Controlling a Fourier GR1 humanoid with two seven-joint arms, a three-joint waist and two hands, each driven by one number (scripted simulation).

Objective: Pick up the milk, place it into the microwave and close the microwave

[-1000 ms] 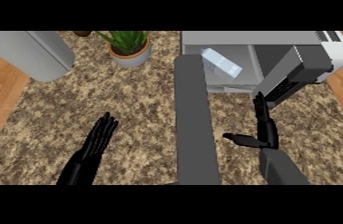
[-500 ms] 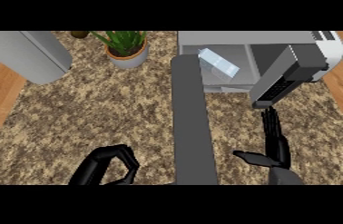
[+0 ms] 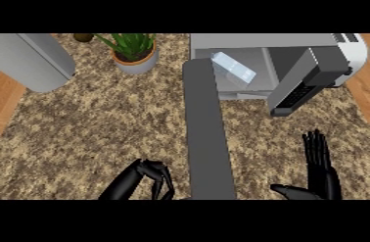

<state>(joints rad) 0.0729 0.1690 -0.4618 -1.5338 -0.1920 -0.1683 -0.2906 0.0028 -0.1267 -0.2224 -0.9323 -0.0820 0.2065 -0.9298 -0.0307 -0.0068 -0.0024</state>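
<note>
Looking down from the head view: the milk (image 3: 233, 68) lies tilted inside the microwave (image 3: 274, 64), whose door (image 3: 303, 82) hangs swung outward from the opening's left side (closing not yet done, judging by the gap). Right hand (image 3: 318, 170) is low at the view's right, fingers straight, thumb splayed, holding nothing; placed to the right of the door. Left hand (image 3: 148, 180), at the lower edge, has fingers curled with nothing in them. A potted plant (image 3: 133, 52) stands well apart, upper left.
</note>
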